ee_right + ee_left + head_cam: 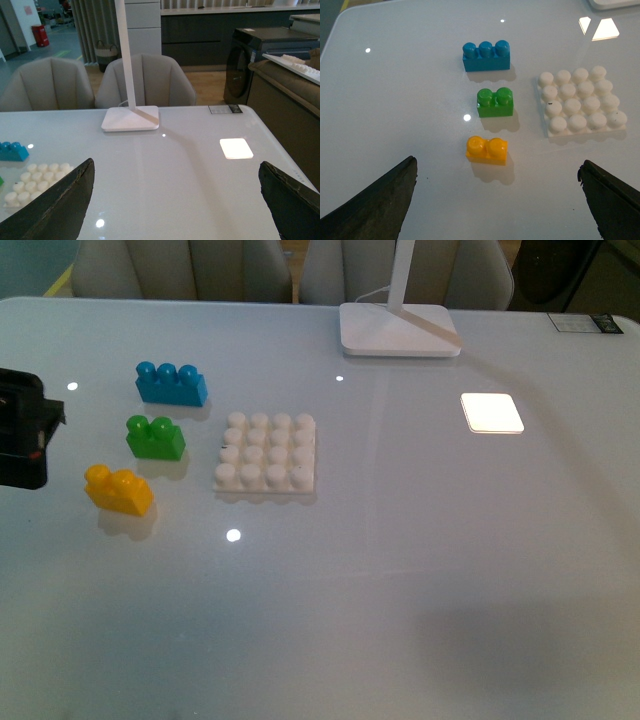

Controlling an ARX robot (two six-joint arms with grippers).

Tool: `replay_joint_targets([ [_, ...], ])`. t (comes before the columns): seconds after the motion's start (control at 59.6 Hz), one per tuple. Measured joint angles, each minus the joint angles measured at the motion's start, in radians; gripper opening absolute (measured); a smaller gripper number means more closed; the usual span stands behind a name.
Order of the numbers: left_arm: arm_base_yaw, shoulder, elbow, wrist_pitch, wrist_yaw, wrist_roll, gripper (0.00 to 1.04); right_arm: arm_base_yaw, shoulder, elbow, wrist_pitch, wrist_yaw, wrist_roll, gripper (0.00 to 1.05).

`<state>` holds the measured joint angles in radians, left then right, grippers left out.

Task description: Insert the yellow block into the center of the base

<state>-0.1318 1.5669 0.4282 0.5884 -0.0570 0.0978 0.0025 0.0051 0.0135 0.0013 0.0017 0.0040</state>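
Yellow block (487, 150) beyond spread left fingers (380, 205)

The left arm (20, 430) is seen as a black, boxy block, marked with a small red-orange spot near its edge; in both wrist views the jaws are shown as dark, matte wedges, tapered to blunt tips.

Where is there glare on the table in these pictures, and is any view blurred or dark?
Front view: a bright rectangular reflection on the glossy table, right of the base; edges sharp, shadows soft. Left wrist view: a small glint beside the green brick; the yellow block is clear. Right wrist view: the same reflection, near the lamp foot; no view is dark.
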Motion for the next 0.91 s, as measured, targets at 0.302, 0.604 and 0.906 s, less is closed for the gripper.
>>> replay_joint_targets([
  [0.302, 0.059, 0.274, 0.1, 0.074, 0.035, 0.037, 0.97, 0.0, 0.0, 0.0, 0.0, 0.0, 0.0, 0.96],
  [0.604, 0.074, 0.416, 0.155, 0.095, 0.065, 0.022, 0.97, 0.0, 0.0, 0.0, 0.0, 0.0, 0.0, 0.96],
  [0.906, 0.027, 0.539, 0.25, 0.096, 0.068, -0.017, 0.97, 0.0, 0.0, 0.0, 0.0, 0.0, 0.0, 0.96],
])
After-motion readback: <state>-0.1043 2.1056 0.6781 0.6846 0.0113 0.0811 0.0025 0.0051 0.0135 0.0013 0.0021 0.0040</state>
